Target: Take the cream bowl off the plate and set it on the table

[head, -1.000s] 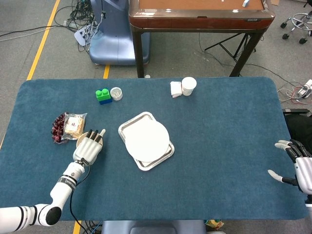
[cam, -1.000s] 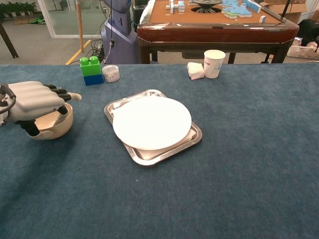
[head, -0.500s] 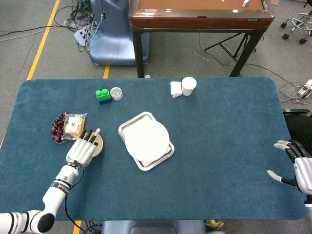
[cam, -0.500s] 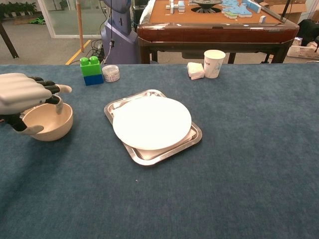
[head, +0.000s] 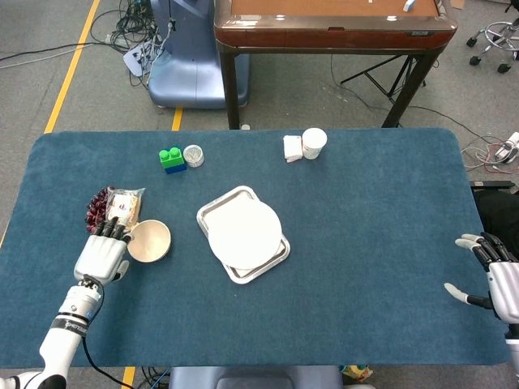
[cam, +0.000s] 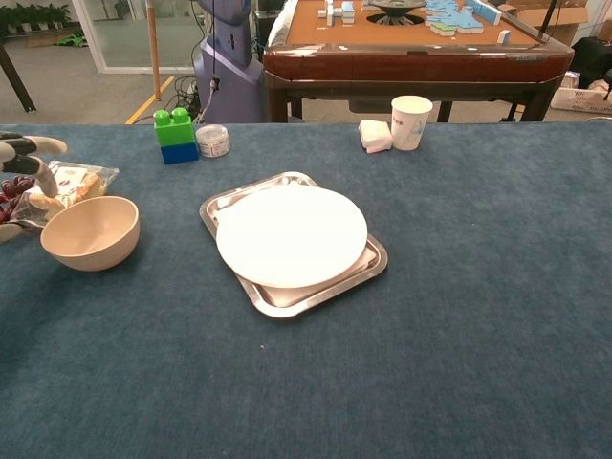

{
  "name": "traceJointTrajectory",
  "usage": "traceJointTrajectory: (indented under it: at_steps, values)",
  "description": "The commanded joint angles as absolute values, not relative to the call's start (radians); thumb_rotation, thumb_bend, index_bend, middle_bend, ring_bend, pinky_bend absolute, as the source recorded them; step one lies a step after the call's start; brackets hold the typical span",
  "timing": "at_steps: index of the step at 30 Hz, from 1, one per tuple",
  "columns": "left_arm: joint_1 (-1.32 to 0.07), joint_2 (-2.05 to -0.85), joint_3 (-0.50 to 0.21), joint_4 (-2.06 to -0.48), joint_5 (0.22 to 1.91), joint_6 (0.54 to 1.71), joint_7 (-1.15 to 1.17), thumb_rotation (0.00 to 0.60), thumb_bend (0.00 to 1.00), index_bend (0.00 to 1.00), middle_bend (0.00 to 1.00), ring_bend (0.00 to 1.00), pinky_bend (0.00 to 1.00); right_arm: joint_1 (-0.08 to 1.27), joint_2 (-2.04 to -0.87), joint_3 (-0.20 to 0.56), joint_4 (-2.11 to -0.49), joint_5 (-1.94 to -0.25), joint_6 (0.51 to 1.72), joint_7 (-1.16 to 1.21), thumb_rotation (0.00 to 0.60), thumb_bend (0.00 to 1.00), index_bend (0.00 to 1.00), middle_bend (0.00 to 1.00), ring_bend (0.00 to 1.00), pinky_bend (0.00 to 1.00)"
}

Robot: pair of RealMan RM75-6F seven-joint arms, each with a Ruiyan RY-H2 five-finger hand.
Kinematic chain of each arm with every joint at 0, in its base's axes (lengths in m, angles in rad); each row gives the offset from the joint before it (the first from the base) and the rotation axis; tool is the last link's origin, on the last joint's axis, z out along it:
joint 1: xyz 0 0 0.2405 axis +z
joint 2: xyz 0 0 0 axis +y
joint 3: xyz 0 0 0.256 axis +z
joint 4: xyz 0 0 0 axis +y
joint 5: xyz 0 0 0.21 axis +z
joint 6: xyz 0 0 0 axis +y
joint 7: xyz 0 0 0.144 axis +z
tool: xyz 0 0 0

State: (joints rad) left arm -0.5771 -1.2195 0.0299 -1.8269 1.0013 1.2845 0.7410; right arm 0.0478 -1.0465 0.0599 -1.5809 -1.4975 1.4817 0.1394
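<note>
The cream bowl (head: 149, 241) (cam: 92, 231) stands upright on the blue table, well left of the white plate (head: 245, 232) (cam: 292, 235), which lies on a metal tray (head: 212, 207) (cam: 287, 298). My left hand (head: 102, 255) (cam: 21, 158) is just left of the bowl, apart from it, fingers spread and empty. My right hand (head: 496, 275) hangs open at the table's far right edge, holding nothing.
A bag of snacks and dark grapes (head: 113, 211) (cam: 65, 184) lies just behind the bowl and left hand. A green and blue block (head: 171, 158) (cam: 173, 136), a small round tin (head: 193, 155), a paper cup (head: 314, 143) (cam: 411, 120) and a white packet (head: 292, 147) sit along the far side.
My left hand has let go of the bowl and drawn back to the left. The bowl stays standing on the table. The right hand has not moved.
</note>
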Motion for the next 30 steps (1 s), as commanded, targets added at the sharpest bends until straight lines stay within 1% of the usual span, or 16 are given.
traceJointTrajectory:
  at_steps: [1,7,12,17,22,25,30]
  values:
    - [-0.506,-1.206,0.046,-1.814,1.051,1.356,0.669,0.6,0.36,0.29,0.02,0.0,0.13,0.049,-1.051,0.061,-1.581,-1.493,1.478,0.129,0.6,0.0,0.28,0.24,0.14,0.34]
    - [-0.401,-1.205,0.089,-1.763,1.168,1.462,0.582,0.6,0.36,0.31,0.02,0.0,0.13,0.054,-1.062,0.056,-1.585,-1.495,1.468,0.096,0.6,0.0,0.28,0.25,0.14,0.34]
    - [-0.325,-1.197,0.116,-1.743,1.255,1.523,0.484,0.6,0.36,0.32,0.02,0.0,0.13,0.056,-1.07,0.054,-1.588,-1.493,1.463,0.069,0.6,0.0,0.28,0.25,0.14,0.34]
    - [-0.249,-1.207,0.143,-1.688,1.34,1.581,0.397,0.6,0.35,0.33,0.02,0.0,0.13,0.056,-1.072,0.057,-1.592,-1.488,1.465,0.05,0.6,0.0,0.29,0.25,0.14,0.34]
    - [-0.198,-1.202,0.152,-1.655,1.383,1.601,0.338,0.6,0.35,0.33,0.02,0.0,0.13,0.053,-1.075,0.06,-1.593,-1.483,1.472,0.039,0.6,0.0,0.3,0.25,0.14,0.34]
    - [-0.188,-1.203,0.137,-1.651,1.408,1.616,0.325,0.6,0.35,0.34,0.02,0.0,0.13,0.052,-1.075,0.059,-1.595,-1.485,1.474,0.032,0.6,0.0,0.3,0.25,0.14,0.34]
    - [-0.174,-1.191,0.131,-1.654,1.415,1.583,0.31,0.6,0.35,0.34,0.02,0.0,0.13,0.056,-1.078,0.061,-1.592,-1.482,1.467,0.034,0.6,0.0,0.3,0.25,0.14,0.34]
